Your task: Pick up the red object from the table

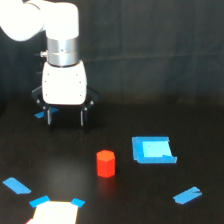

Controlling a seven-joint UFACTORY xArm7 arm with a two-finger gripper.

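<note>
the gripper (pixel 66 116) hangs from the white arm (pixel 47 25) in the upper part of the exterior view's left, its two dark fingers (pixel 83 117) pointing straight down and spread apart with nothing between them, the tips close above the table (pixel 120 125) or perhaps just touching it; which one cannot be told. a small bit of blue tape (pixel 40 115) lies just beside the finger on the view's left. the red object (pixel 106 163) stands upright on the black surface, well apart from the gripper, nearer the camera and toward the exterior view's right of it. just beside the red object, farther to the view's right and a little farther back, lies the light-blue square piece (pixel 153 149), not touching it. a blue tape strip (pixel 187 195) lies near the lower right, another strip (pixel 17 186) at the lower left, and a pale patch (pixel 55 213) edged with blue tape sits at the bottom edge.
</note>
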